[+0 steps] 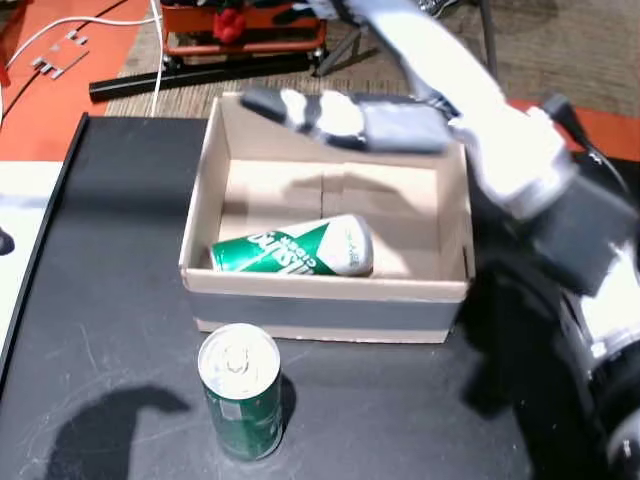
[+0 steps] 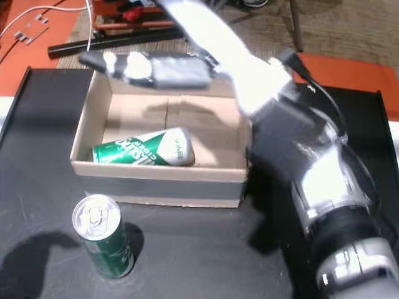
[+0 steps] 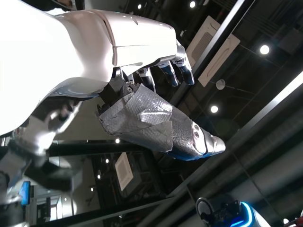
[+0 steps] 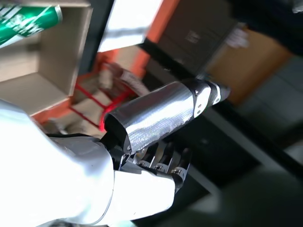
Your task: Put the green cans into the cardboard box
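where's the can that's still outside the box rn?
In both head views the upright green can stands on the black table, just in front of the cardboard box near its front-left corner, apart from the right hand over the box's far wall.

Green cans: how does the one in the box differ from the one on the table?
The can in the box lies on its side inside the cardboard box; the can on the table stands upright on the black table, in front of the box. The boxed can shows its white-and-green label side; the standing can shows its silver top with pull tab. Both are green cans, and no hand touches either.
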Tool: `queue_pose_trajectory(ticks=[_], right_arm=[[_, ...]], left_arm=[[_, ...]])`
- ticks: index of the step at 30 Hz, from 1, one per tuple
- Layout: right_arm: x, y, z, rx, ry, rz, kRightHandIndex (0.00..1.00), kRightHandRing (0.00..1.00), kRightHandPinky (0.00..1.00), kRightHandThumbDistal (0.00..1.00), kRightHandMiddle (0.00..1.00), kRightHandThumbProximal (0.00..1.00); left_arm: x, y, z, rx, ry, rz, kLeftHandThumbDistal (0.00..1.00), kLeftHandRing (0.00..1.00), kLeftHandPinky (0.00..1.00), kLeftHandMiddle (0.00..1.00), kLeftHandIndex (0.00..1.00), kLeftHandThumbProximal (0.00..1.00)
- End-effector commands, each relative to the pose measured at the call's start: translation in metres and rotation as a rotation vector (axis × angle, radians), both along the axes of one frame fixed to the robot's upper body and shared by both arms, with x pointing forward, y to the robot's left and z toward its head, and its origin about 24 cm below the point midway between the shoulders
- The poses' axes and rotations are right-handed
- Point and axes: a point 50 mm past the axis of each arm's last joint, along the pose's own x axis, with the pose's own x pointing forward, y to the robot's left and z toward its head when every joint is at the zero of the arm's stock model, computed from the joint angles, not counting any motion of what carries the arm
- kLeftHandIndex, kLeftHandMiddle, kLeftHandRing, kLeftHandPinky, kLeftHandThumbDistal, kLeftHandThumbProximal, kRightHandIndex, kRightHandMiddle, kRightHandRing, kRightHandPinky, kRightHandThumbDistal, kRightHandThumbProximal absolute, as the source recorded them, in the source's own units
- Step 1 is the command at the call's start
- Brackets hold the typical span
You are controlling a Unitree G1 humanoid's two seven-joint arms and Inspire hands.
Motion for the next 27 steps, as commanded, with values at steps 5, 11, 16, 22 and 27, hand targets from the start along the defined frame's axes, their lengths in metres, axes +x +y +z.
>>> queue_pose_trajectory(ticks=[5, 11, 16, 22, 27], right_arm=[[-0.029, -0.018, -0.005, 0.089, 0.034, 0.014, 0.73, 0.79, 0.80, 1.00, 0.79, 0.52], [-0.041, -0.027, -0.017, 0.109, 0.071, -0.016, 0.72, 0.80, 0.81, 0.99, 0.78, 0.51], [-0.048, -0.030, -0.028, 0.147, 0.133, 0.004, 0.70, 0.76, 0.78, 0.96, 0.75, 0.46], [-0.066, -0.033, -0.045, 0.202, 0.236, 0.080, 0.65, 0.75, 0.76, 1.00, 0.71, 0.51], [-0.088, -0.034, -0.059, 0.300, 0.278, 0.131, 0.61, 0.72, 0.74, 0.99, 0.67, 0.63]], left_arm=[[0.000, -0.002, -0.005, -0.009, 0.004, 0.016, 0.91, 0.83, 0.83, 0.68, 0.58, 0.52], [-0.002, -0.003, -0.005, -0.005, 0.020, 0.015, 0.92, 0.82, 0.82, 0.66, 0.58, 0.52], [-0.003, -0.002, -0.006, 0.005, 0.017, 0.007, 0.91, 0.82, 0.83, 0.67, 0.59, 0.52], [-0.002, -0.003, -0.008, 0.026, 0.028, 0.005, 1.00, 0.84, 0.84, 0.69, 0.60, 0.51], [0.000, -0.003, -0.011, 0.113, 0.037, 0.049, 0.99, 0.86, 0.88, 0.73, 0.63, 0.58]])
